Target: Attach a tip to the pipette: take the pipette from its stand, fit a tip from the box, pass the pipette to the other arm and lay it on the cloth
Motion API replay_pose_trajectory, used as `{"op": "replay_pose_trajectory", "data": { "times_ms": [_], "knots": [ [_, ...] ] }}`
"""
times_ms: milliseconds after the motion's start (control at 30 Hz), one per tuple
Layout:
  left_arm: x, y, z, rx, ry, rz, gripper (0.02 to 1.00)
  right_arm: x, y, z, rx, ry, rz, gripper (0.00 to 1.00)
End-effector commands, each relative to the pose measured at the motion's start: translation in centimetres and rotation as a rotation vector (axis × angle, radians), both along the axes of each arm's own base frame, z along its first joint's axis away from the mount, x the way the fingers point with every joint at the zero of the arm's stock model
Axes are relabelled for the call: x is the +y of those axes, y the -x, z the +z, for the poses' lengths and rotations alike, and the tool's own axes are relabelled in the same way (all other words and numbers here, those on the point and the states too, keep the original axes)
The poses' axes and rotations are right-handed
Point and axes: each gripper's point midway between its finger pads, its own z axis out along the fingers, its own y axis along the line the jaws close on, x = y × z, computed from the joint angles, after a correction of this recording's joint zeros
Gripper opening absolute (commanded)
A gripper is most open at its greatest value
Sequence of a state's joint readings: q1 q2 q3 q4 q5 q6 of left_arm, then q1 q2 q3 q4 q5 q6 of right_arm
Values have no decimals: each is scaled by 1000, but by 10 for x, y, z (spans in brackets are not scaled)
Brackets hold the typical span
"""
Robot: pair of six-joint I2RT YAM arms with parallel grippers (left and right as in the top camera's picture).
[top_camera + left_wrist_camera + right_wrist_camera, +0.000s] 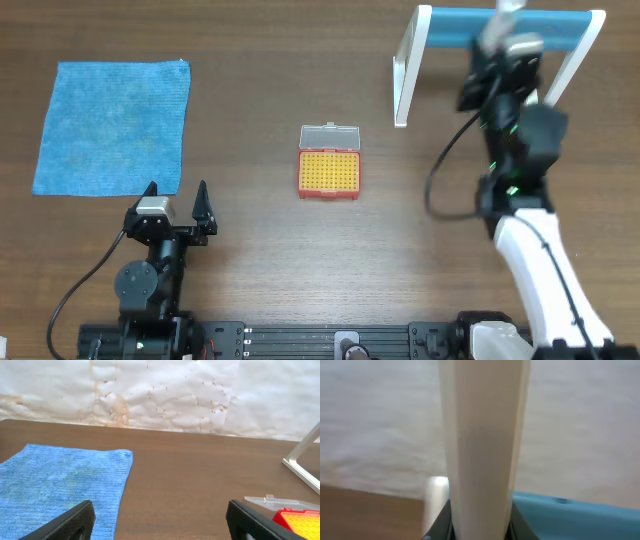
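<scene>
The white pipette [482, 435] stands upright at the stand [460, 28], a blue bar on white legs at the table's far right. My right gripper [503, 40] is up at the bar, shut on the pipette's body, with the dark fingers hugging both its sides in the right wrist view. The red tip box [329, 172], full of yellow tips, lies mid-table with its clear lid [330, 136] folded back. A blue cloth [115, 128] lies flat at the far left. My left gripper [177, 195] rests open near its base, just in front of the cloth, holding nothing.
A white papered wall [165, 395] backs the table's far edge. In the left wrist view the cloth [55, 485], the tip box [300, 517] and one white stand leg [302, 460] appear, with bare wooden tabletop [190, 480] between them.
</scene>
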State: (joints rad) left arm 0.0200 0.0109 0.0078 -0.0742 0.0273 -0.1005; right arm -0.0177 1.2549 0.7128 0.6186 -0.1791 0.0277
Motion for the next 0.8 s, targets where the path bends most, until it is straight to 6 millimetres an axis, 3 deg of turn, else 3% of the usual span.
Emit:
{"op": "replay_pose_trajectory", "data": {
  "times_ms": [33,133,200,233,333,567,800],
  "knots": [
    [-2,0,-1,0,-15,-11,851,87,59,-10,-170,-1,289,77],
    [-2,0,-1,0,-15,-11,851,112,92,-8,-331,-20,370,77],
    [-2,0,-1,0,-15,-11,851,123,101,-16,-363,-28,405,75],
    [-2,0,-1,0,-15,-11,851,133,98,-34,-308,-26,433,75],
    [-2,0,-1,0,-15,-11,851,154,94,-60,-235,-15,512,77],
    [-2,0,-1,0,-15,-11,851,195,96,-80,-150,-71,637,75],
    [-2,0,-1,0,-15,-11,851,218,97,-126,-24,-57,689,77]
  ]
}}
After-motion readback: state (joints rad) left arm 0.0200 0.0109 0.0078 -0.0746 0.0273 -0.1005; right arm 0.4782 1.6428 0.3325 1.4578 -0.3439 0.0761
